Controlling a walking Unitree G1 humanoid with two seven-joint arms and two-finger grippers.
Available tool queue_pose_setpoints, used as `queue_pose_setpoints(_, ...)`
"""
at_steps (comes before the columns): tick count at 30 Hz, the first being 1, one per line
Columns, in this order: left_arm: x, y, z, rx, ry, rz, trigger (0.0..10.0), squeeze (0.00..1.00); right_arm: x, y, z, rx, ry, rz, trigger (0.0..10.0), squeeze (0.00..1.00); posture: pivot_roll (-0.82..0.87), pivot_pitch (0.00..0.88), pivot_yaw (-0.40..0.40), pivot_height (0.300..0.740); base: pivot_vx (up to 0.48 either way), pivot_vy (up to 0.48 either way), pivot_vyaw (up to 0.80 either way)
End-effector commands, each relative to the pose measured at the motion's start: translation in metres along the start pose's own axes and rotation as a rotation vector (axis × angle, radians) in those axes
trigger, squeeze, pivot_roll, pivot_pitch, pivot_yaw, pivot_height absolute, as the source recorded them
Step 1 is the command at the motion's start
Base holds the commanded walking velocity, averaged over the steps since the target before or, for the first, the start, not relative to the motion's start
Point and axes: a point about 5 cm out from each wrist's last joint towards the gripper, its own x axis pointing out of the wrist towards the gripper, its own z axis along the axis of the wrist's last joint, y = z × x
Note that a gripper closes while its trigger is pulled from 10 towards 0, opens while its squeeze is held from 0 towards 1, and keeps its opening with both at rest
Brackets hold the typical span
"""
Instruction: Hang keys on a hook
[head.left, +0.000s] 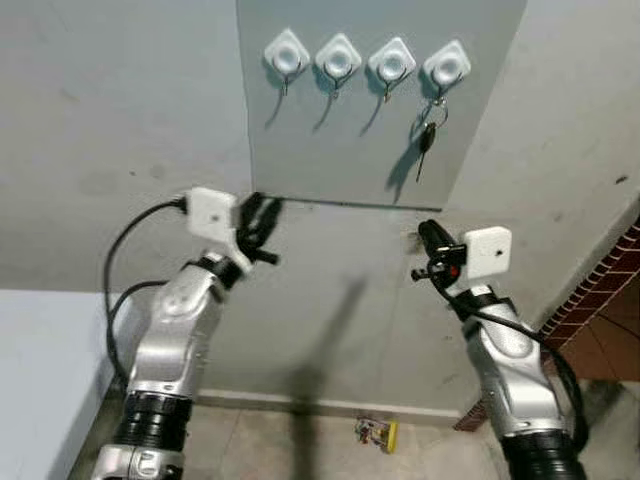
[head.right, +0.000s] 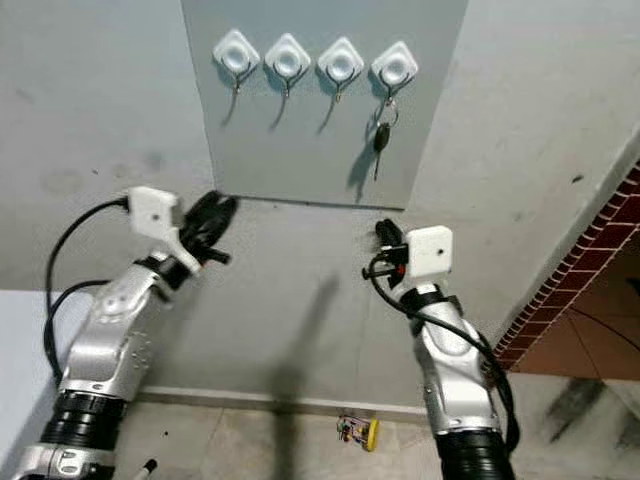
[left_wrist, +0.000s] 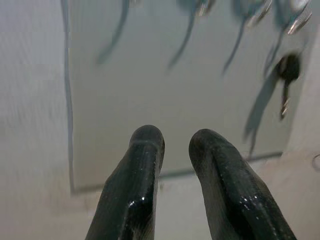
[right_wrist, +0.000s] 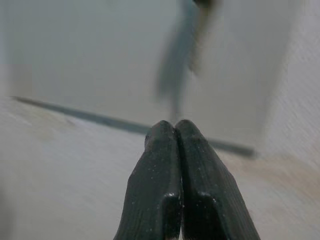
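Observation:
A grey board (head.left: 350, 150) on the wall carries a row of white hooks (head.left: 338, 58). The keys (head.left: 428, 135) hang from the rightmost hook (head.left: 446, 67), a dark key dangling below its ring. My right gripper (head.left: 428, 236) is raised below and slightly left of the keys, short of the board's lower edge, fingers pressed shut with nothing between them. My left gripper (head.left: 262, 215) is held up at the board's lower left corner, its fingers (left_wrist: 145, 150) slightly apart and empty. The keys (left_wrist: 286, 80) also appear in the left wrist view.
A brick wall edge (head.left: 595, 300) runs down at the right. A small yellow object (head.left: 376, 432) lies on the floor by the skirting. A pale surface (head.left: 45, 370) sits at the lower left.

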Motion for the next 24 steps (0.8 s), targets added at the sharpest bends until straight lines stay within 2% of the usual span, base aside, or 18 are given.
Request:
queue_pose_setpoints(1,0.003,-0.001,0.012,0.014,-0.028,-0.023,10.0,0.00,0.011,0.010,0.016,0.009,-0.051,0.094,10.0,0.00,-0.08,0.000,-0.023,0.740,0.000,0.000,0.00)
queue_pose_setpoints(4,0.004,-0.005,0.021,0.009,-0.055,-0.045,10.0,0.00,0.018,0.019,0.029,0.014,-0.082,0.199,10.0,0.00,-0.08,0.000,-0.026,0.740,0.000,0.000,0.00)
queue_pose_setpoints(6,0.003,-0.005,0.022,0.010,-0.059,-0.048,10.0,0.00,0.019,0.020,0.030,0.012,-0.087,0.209,10.0,0.00,-0.08,0.000,-0.026,0.740,0.000,0.000,0.00)
queue_pose_setpoints(10,0.001,-0.007,0.029,0.009,-0.068,-0.059,10.0,0.00,0.031,0.027,0.046,0.018,-0.129,0.292,10.0,0.00,-0.07,0.000,-0.032,0.740,0.000,0.000,0.00)
queue_pose_setpoints(16,-0.001,-0.006,0.033,0.011,-0.070,-0.056,10.0,0.00,0.044,0.033,0.061,0.021,-0.167,0.351,10.0,0.00,-0.06,0.000,-0.035,0.740,0.000,0.000,0.00)
queue_pose_setpoints(24,-0.003,-0.007,0.035,0.009,-0.067,-0.053,10.0,0.00,0.072,0.043,0.087,0.031,-0.236,0.409,10.0,0.00,-0.04,0.000,-0.041,0.740,0.000,0.000,0.00)
